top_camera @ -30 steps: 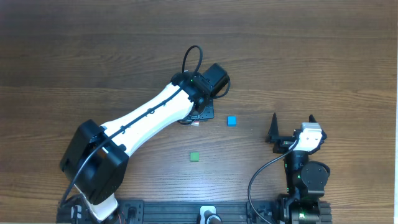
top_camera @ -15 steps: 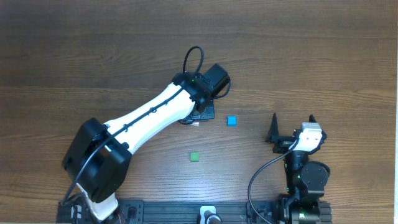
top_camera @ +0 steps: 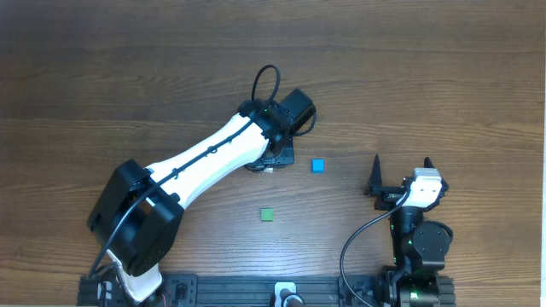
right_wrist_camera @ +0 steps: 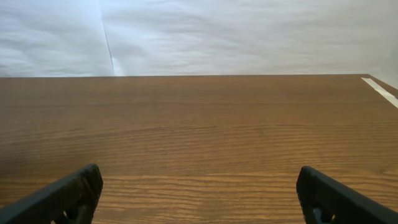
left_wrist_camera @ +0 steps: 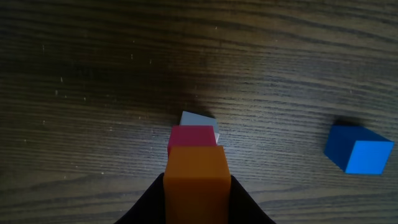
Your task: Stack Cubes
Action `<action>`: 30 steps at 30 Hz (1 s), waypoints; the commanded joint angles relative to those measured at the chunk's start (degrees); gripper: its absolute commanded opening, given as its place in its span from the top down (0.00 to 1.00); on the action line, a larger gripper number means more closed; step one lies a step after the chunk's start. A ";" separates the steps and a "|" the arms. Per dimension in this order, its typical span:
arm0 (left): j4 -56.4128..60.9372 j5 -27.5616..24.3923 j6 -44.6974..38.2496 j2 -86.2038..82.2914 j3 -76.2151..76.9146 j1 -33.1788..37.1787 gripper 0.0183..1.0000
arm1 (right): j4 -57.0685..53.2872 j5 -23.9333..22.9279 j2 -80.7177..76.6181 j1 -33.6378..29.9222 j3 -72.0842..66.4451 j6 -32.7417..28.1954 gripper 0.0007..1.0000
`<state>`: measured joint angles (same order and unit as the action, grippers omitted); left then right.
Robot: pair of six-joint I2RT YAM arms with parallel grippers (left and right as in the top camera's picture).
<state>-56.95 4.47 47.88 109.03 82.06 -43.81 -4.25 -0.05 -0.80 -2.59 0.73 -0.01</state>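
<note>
While the left gripper [left_wrist_camera: 196, 202] pinches a small orange plastic cube [left_wrist_camera: 196, 174] just over a red plastic cube [left_wrist_camera: 191, 135], the right gripper [right_wrist_camera: 199, 193] sits spread, well apart

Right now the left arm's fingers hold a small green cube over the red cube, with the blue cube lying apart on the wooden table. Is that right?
No: the left wrist view shows the left fingers holding a small orange cube, not a green one, over the red cube, with the blue cube apart on the wooden table.
</note>
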 commanded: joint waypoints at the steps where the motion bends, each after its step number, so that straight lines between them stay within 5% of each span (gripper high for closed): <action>1: -0.52 -0.57 1.03 0.94 -0.44 0.15 0.98 | 0.04 0.46 0.48 0.00 -0.44 -0.07 0.01; 26: -0.50 -0.55 1.05 1.68 -0.44 0.20 0.98 | 0.04 0.46 0.48 0.00 -0.44 -0.07 0.01; 30: -0.48 -0.55 1.05 1.68 -0.44 0.20 0.91 | 0.04 0.46 0.48 0.00 -0.44 -0.07 0.01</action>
<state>-57.45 4.47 47.88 109.40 82.06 -43.81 -4.25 -0.05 -0.80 -2.59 0.73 -0.01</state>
